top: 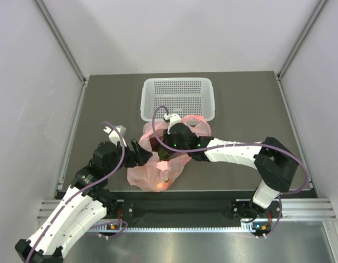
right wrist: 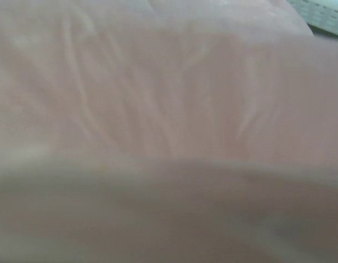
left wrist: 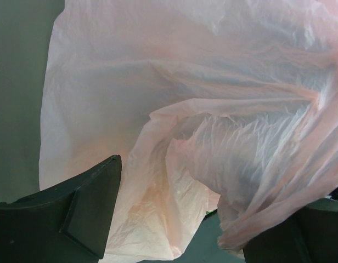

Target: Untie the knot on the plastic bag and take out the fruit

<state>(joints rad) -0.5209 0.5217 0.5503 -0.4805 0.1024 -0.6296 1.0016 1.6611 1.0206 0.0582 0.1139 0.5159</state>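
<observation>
The pink plastic bag (top: pixel 144 172) lies crumpled on the dark mat in front of the basket. It fills the left wrist view (left wrist: pixel 185 109) and the right wrist view (right wrist: pixel 158 109). An orange fruit (top: pixel 162 185) glows through its near end, and a dark green bit (top: pixel 164 156) shows at its middle. I cannot make out the knot. My left gripper (top: pixel 146 156) (left wrist: pixel 210 203) is at the bag's left side, its jaws wide apart with loose plastic hanging between them. My right gripper (top: pixel 164 151) reaches into the bag from the right, its fingers hidden by plastic.
The white perforated basket (top: pixel 177 90) stands just behind the bag, and a corner of it shows in the right wrist view (right wrist: pixel 325 16). Grey walls close in both sides, and a metal rail runs along the near edge.
</observation>
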